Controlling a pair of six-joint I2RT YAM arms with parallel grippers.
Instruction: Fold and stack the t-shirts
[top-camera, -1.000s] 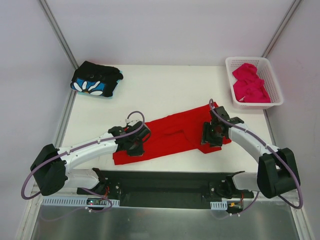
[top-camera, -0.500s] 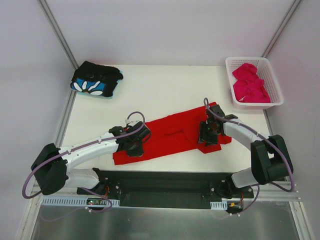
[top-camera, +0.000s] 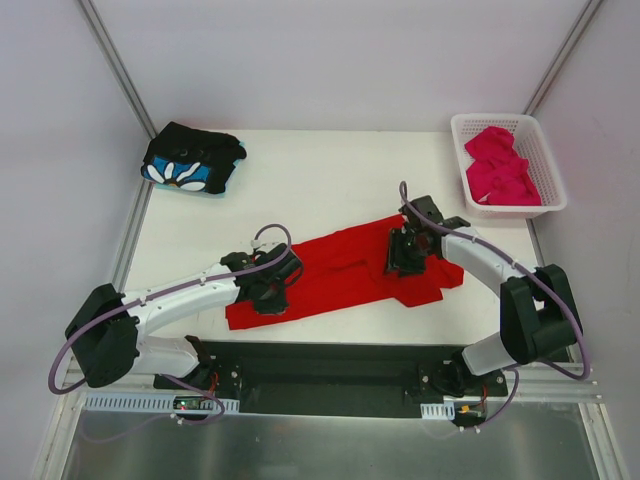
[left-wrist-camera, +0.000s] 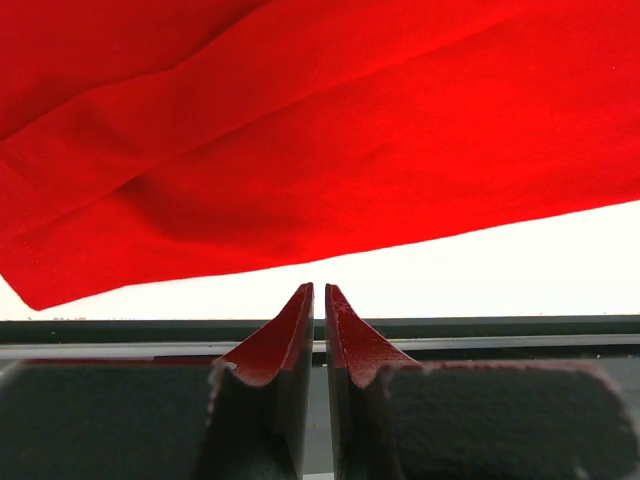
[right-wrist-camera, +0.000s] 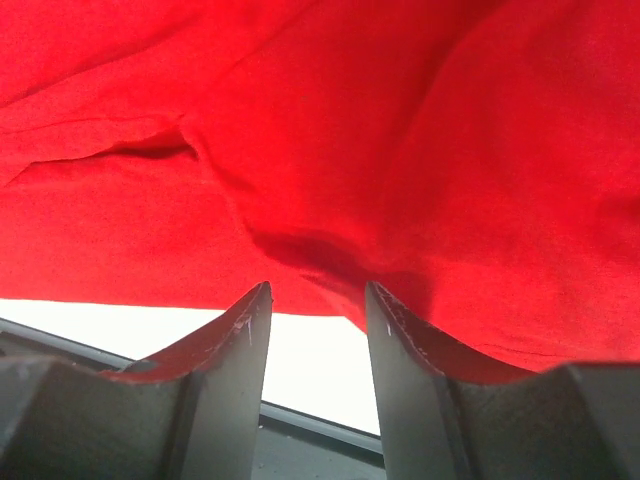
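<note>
Red t-shirt (top-camera: 340, 268) lay on the counter (top-camera: 330, 180), its long axis running near-left to far-right, my left tool (top-camera: 272, 287) at one end and my right tool (top-camera: 405, 255) at the other. Left wrist: tool closed, hem just beyond the tips. Right wrist: tool parted, a fold bunched at its tips.

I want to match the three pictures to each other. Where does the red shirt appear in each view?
Top view: the red shirt lies across the middle of the white table, slanting from lower left to upper right.
Left wrist: it fills the upper half of the picture.
Right wrist: it fills most of the picture.
Shared landmark: the white table along the shirt's near edge.
</note>
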